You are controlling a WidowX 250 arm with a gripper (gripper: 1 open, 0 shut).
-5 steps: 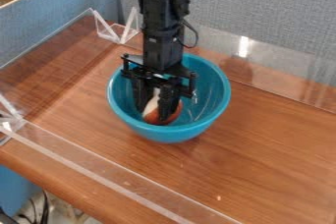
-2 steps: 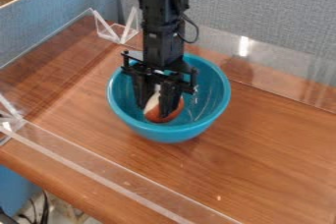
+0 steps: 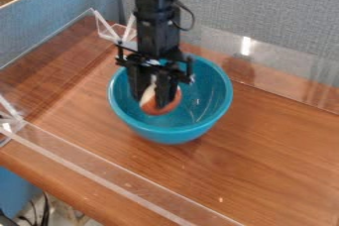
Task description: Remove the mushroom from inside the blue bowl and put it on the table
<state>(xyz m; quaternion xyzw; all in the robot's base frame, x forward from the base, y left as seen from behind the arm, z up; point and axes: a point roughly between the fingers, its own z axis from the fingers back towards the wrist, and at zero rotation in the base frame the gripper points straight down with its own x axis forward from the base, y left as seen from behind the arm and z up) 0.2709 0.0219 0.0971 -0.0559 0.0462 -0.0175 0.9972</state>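
On the left is the brown wooden table, with a strip of clear plastic along its near edge. The table goes under everything and on to the right side too.

Next, near the middle, is the black robot arm. It points down over the blue bowl. Its gripper is at the bowl's opening. The fingers are clenched on the mushroom, one on each side, as far as I can tell. The picture is a bit blurry there.

The mushroom is in the bowl's opening, between the fingers. Its reddish cap is on the low side and a pale bit shows above. I cannot tell if it touches the bowl.

I think the mushroom is light, like a little toy. It looks smooth, so it may be a bit slippery, and the round cap could roll out of a loose grip. I can't tell if it is stiff or soft. It does not look easy to break. The pale stem seems the best place to hold it, with a gentle squeeze from both sides.

Now I count: one mushroom, one blue bowl, one table, one robot arm and one gripper.
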